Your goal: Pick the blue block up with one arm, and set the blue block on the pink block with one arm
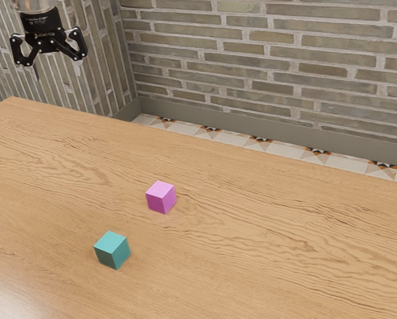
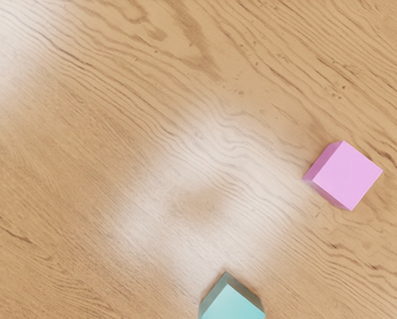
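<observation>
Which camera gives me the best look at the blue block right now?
The exterior view: the blue block sits whole on the table, apart from the pink block. The wrist view cuts the block off at the frame edge, showing just part.

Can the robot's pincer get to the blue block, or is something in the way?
Probably yes. The pincer hangs open, high above the table; the blue block stands alone, apart from the pink block, with nothing over it.
</observation>
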